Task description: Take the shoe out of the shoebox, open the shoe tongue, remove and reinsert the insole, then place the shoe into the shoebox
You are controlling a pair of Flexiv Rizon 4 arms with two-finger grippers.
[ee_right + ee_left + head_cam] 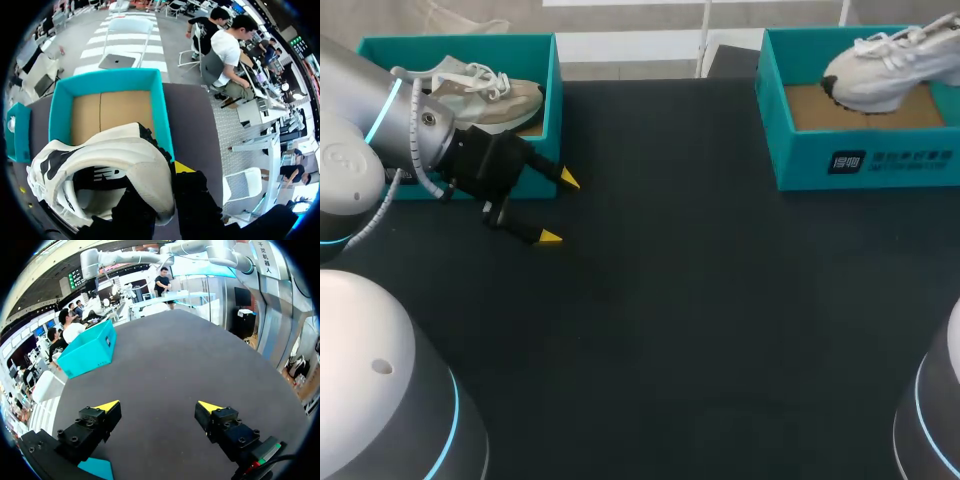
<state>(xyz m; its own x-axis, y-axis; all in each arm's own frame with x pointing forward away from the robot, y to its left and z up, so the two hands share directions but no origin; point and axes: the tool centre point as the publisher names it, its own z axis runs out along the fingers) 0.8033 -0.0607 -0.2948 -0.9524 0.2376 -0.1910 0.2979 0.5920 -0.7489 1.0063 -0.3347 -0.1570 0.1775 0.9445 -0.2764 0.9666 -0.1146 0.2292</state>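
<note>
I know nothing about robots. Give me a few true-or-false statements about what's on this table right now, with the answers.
1. The left gripper is open and holds nothing. True.
2. Both shoeboxes are red. False: the left shoebox and the right shoebox are teal.
3. The white shoe is at the right shoebox. True.
4. The left shoebox is empty. False: a beige shoe lies in it.
</note>
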